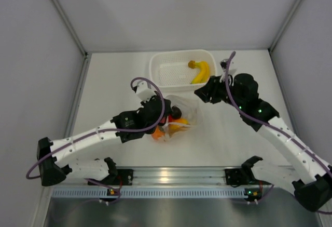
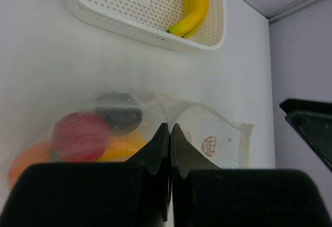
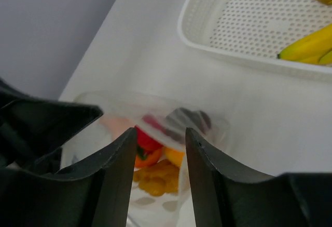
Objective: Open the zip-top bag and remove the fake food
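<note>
Left pincer (image 2: 170,131) has its tips pressed together on a fold of the zip-top bag (image 1: 189,111). The right pincer (image 3: 161,136) stands with its tips apart, the bag's upper rim showing in the gap.

The bag is clear, crinkly film with a round printed mark. It lies mid-tabletop (image 1: 114,81), just in front of the white perforated basket (image 1: 174,87) and apart from it. Through the film the fake food (image 2: 80,136) shows as a red piece, a dark piece (image 2: 120,114), an orange round (image 2: 23,167) and a yellow-orange piece (image 2: 122,146).

Bare tabletop lies to the left and right of the bag, with grey walls at both sides and behind the basket.

Count: one bag, one basket, at least four pieces inside the bag, and a bunch of two yellow bananas (image 1: 202,72) in the basket's right end.
</note>
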### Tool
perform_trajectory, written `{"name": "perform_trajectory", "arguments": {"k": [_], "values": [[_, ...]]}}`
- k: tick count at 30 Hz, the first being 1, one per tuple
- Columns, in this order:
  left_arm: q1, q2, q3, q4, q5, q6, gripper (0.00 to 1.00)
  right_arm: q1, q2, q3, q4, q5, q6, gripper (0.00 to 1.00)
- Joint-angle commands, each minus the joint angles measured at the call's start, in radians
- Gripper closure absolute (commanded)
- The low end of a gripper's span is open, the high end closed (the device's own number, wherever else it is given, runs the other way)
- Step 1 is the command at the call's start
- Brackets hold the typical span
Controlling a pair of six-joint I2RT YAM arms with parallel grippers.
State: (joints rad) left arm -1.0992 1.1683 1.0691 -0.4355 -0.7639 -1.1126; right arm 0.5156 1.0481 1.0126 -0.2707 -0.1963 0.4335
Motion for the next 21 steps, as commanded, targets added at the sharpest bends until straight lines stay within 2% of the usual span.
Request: {"name": "perform_trajectory", "arguments": {"k": [1,8,16,21], "values": [[0.001,0.021,0.042,0.026,-0.032,-0.09,1.0,0.078,-0.137,-0.048,-0.022,0.02,0.05,0.57],[-0.001,0.071,0.037,0.027,-0.003,-0.148,1.0,0.297,-0.177,-0.158,-0.024,0.165,0.111,0.57],[-0.01,0.103,-0.006,0.038,0.043,-0.217,1.0,0.435,-0.06,-0.243,0.073,0.48,0.224,0.57],[-0.045,0.1,-0.049,0.072,0.009,-0.262,1.0,0.486,-0.008,-0.302,0.119,0.627,0.367,0.56]]}}
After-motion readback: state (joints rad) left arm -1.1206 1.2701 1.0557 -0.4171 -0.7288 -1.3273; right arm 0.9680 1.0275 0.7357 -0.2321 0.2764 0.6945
